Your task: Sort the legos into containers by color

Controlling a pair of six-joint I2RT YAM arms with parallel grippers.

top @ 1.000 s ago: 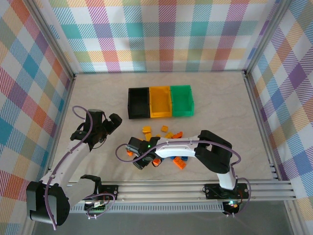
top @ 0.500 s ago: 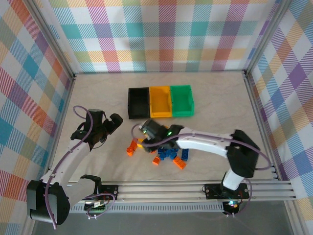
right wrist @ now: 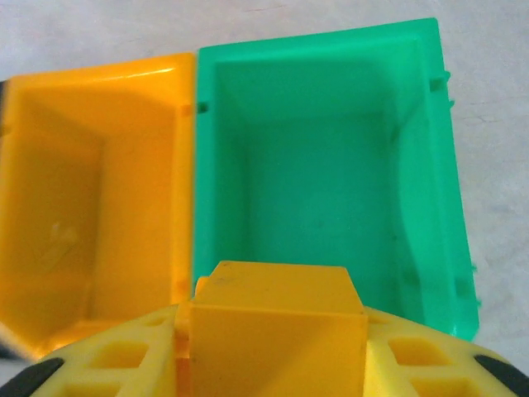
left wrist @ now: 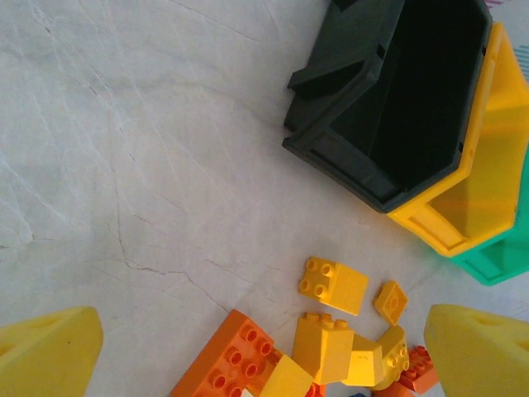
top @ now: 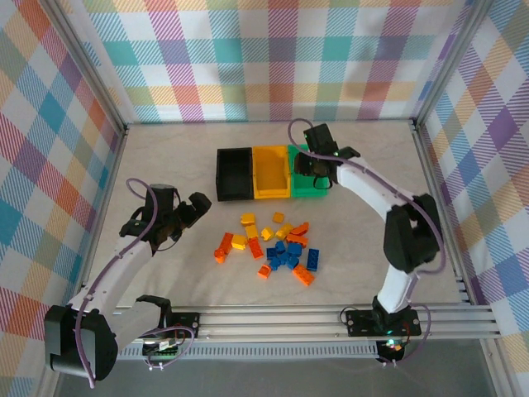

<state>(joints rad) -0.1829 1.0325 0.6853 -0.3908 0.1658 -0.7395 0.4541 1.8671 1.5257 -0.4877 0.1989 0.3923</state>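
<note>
A yellow brick (right wrist: 273, 318) was gripped by the right gripper (top: 315, 167) above the green bin (right wrist: 331, 149); the left gripper (top: 194, 208) was held wide open and empty near the legos (top: 273, 248).

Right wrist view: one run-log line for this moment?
right end effector: shut on yellow brick | position: above green bin | left end effector: open

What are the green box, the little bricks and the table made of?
The green bin looks like moulded plastic: smooth, slightly glossy walls with soft highlights. The bricks look like hard, shiny plastic too, with crisp edges and round studs. The table looks like pale marble or a marble-print sheet: thin dark veins on a matt surface. Which of the two, I cannot tell.
</note>
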